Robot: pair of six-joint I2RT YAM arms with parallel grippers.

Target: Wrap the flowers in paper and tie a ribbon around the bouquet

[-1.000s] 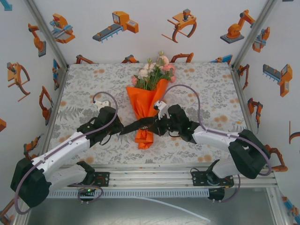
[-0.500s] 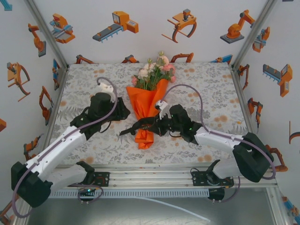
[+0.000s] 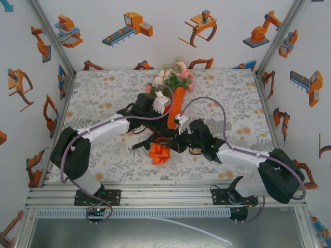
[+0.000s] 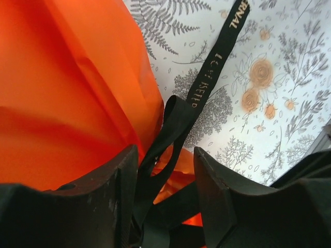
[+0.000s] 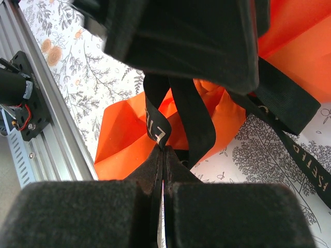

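Overhead view: bouquet (image 3: pixel 177 101) lies on the tabletop (image 3: pixel 103 93) where my two arms meet, with the flowers (image 3: pixel 173 77) at its far end.

Left wrist view: left end effector (image 4: pixel 165 163) has its jaws apart. The ribbon (image 4: pixel 207 88) runs loosely between them, and the paper (image 4: pixel 67 93) is to their left.

Right wrist view: right end effector (image 5: pixel 163 155) is clamped on the ribbon's end, with the paper just ahead.

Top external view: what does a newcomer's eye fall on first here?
The bright orange paper of the bouquet lies in the middle of the table, pink and white flowers at its far end. The right gripper is shut on the black ribbon near the narrow end, and the left gripper stands open beside the paper, a ribbon strand between its fingers.
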